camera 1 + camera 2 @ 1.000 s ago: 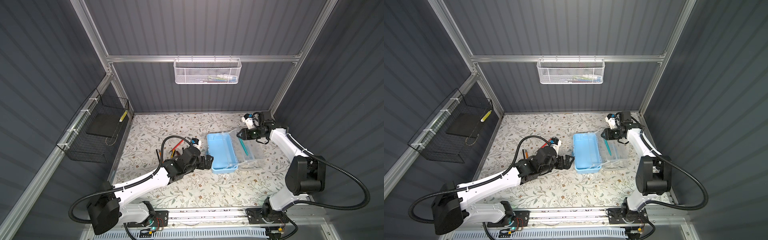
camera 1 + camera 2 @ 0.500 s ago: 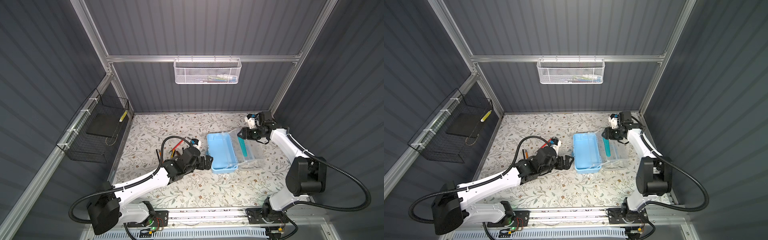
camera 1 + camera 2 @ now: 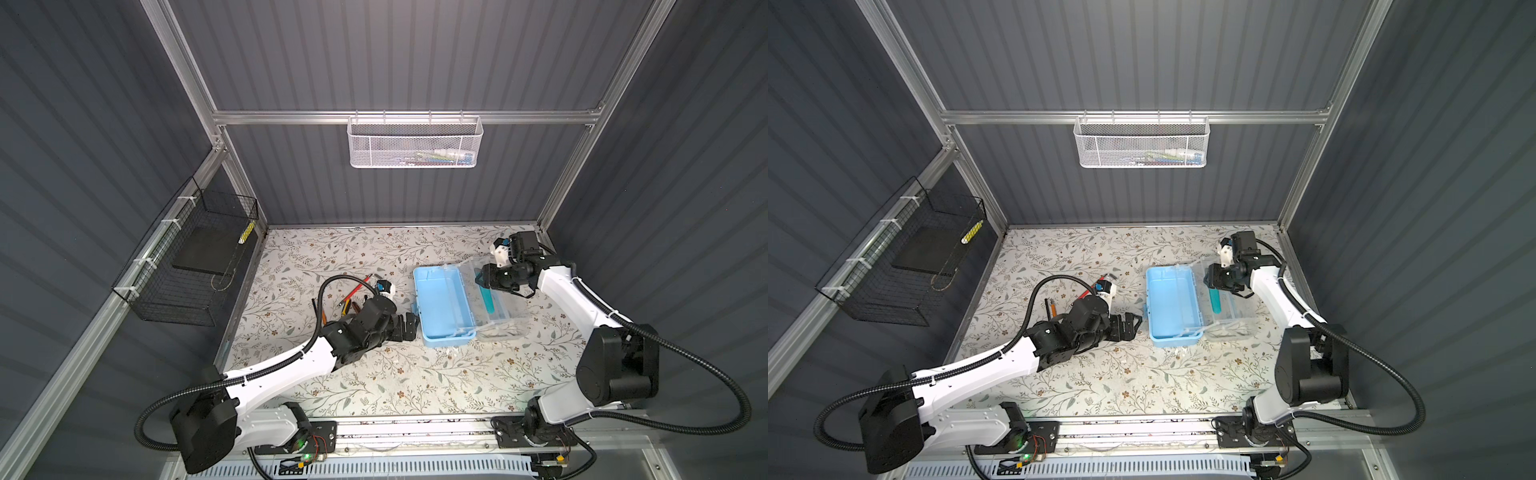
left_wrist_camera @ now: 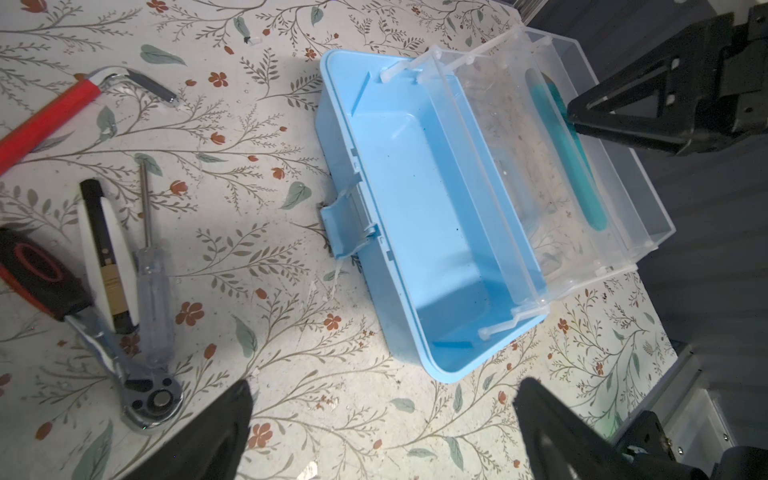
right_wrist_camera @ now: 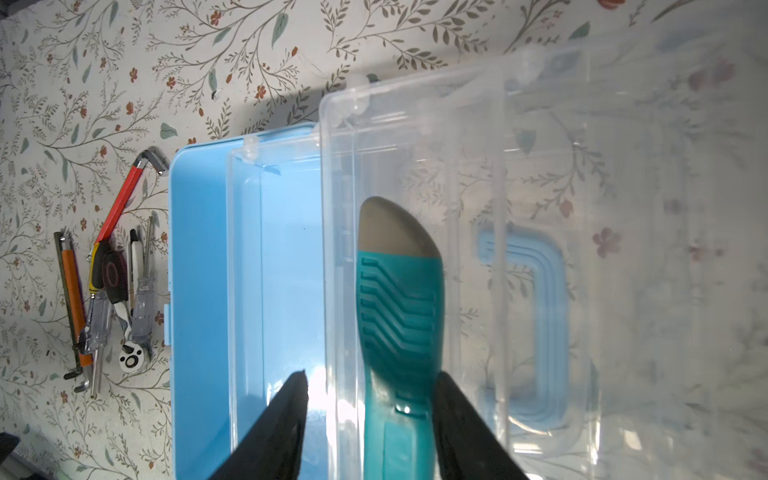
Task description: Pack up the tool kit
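Top views both show the floral table [image 3: 374, 386] with the tool kit [image 3: 442, 307] open at 3 o'clock of centre, clear lid [image 3: 509, 316] folded out at its 3 o'clock. Left gripper [image 3: 410, 326], jaws wide and empty, sits at its 9 o'clock. Right gripper [image 5: 371, 374], half-open, straddles a teal cutter [image 5: 399, 299] lying in the lid. Loose tools [image 4: 104, 257] lie farther out at 9 o'clock.

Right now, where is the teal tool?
In both top views the teal tool lies right of centre in the clear lid of the open kit, its far end between the right gripper's jaws.
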You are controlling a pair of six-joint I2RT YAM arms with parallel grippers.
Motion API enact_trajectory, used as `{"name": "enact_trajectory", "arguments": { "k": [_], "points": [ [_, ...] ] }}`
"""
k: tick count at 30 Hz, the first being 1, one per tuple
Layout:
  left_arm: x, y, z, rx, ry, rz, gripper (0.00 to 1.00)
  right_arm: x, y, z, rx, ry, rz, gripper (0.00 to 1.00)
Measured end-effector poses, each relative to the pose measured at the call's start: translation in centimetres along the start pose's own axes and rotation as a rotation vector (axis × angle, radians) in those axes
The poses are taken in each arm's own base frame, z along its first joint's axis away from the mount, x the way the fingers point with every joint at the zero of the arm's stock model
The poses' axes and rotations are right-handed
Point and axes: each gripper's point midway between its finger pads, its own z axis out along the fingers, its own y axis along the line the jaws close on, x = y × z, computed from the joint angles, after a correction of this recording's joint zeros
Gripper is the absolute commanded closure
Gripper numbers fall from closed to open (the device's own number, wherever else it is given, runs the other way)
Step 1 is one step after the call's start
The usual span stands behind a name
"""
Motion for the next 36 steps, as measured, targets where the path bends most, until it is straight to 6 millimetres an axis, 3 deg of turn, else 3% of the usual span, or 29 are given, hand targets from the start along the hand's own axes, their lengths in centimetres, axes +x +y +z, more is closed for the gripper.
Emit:
{"name": "enact_trajectory", "arguments": {
  "k": [10,18,31,36],
  "points": [
    [-0.2,0.5,-0.7,-0.008,-0.018,-0.020,0.00,0.3,-1.0,0.0,0.083,-0.010,0.004,0.47],
    [0.4,1.7,-0.6,-0.049,-0.007,-0.021,0.00,0.1,-0.4,-2.5,0.079,-0.078,0.000,0.37],
    [-0.3,13.2,-1.8,-0.419,-0.011,-0.123,0.02,-0.2,0.8,-5.2,0.042,-0.156,-0.014,0.34],
    [0.1,15.7,-1.4,-0.490,0.023,-0.127,0.03,0.2,0.7,-5.1,0.043,-0.151,-0.013,0.34]
  ]
}}
